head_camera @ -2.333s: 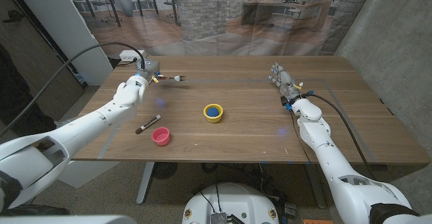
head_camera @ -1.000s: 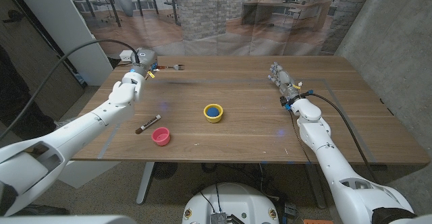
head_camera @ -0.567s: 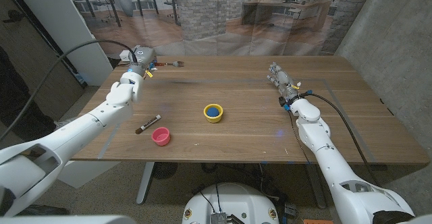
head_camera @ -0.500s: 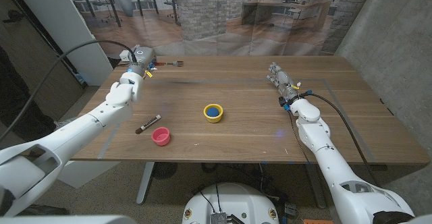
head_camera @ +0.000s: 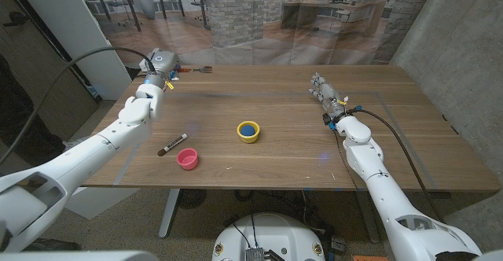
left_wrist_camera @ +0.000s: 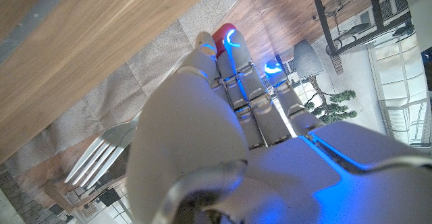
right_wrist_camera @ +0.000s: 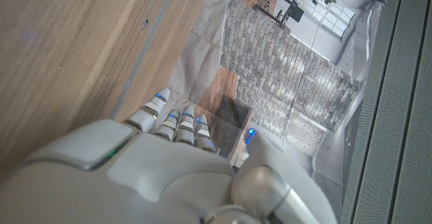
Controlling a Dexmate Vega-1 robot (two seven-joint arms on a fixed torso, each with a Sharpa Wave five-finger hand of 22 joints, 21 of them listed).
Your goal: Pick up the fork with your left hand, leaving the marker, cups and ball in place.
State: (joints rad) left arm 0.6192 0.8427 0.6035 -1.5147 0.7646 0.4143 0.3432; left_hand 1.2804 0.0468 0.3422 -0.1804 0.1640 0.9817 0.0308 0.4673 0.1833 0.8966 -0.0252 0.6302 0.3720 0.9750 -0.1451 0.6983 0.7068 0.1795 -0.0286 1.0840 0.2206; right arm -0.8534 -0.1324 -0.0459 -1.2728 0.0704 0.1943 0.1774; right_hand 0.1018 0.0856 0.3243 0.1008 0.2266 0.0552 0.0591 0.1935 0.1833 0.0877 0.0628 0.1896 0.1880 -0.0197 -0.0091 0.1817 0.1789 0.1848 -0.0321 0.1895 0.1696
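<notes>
Fork (head_camera: 198, 70) held up off table (head_camera: 299, 147), near far left corner, prongs pointing toward middle. Left hand (head_camera: 159, 63) grips its handle, fingers closed round it. Prongs show beside that hand in left wrist view (left_wrist_camera: 101, 162). Marker (head_camera: 172, 145) lies near pink cup (head_camera: 187, 159). Yellow cup (head_camera: 248, 131) holds blue ball (head_camera: 248, 127). Right hand (head_camera: 328, 94) waits at right side, fingers straight and together, holding nothing.

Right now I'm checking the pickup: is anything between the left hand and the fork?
Nothing visible. The left hand already holds the fork up near the table's far left corner.
</notes>
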